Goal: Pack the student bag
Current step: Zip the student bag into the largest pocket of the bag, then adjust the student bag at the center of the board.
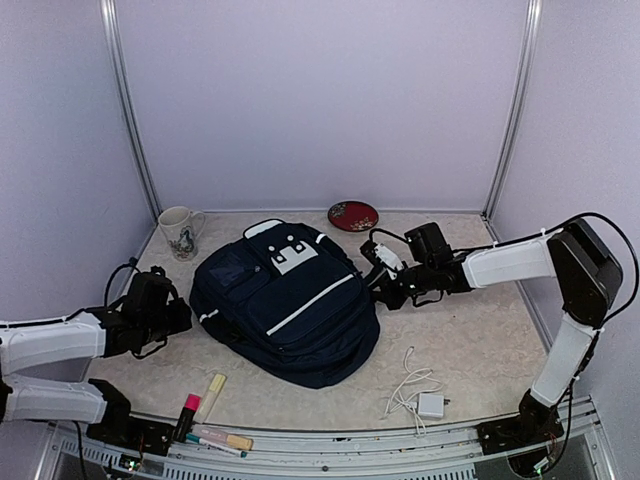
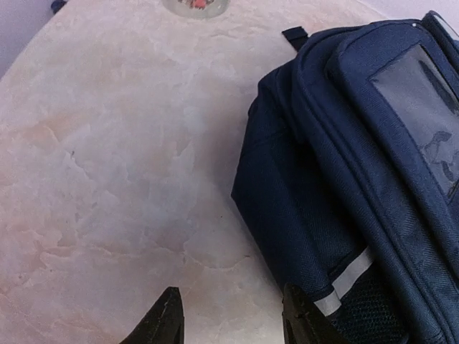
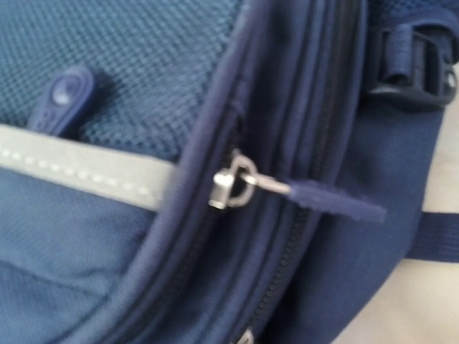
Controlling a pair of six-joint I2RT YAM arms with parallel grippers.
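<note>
The student bag [image 1: 285, 300] lies flat in the middle of the table, dark navy with a white patch and a thin white stripe. My left gripper [image 1: 186, 316] sits low at its left side. In the left wrist view the left gripper [image 2: 233, 319] is open with only bare table between the fingers, and the right finger [image 2: 297, 319] is close to the bag's [image 2: 344, 179] side seam. My right gripper [image 1: 381, 290] is against the bag's right edge. Its fingers are out of the right wrist view, which shows a silver zipper slider [image 3: 233, 188] with a navy pull tab [image 3: 337, 202] up close, blurred.
A white mug [image 1: 180, 232] stands back left and a red dish [image 1: 353, 215] at the back wall. A white charger with cable [image 1: 425, 402] lies front right. Highlighters [image 1: 205, 398] and pens [image 1: 220, 441] lie at the front edge. A black strap buckle [image 3: 412, 72] sits beside the zipper.
</note>
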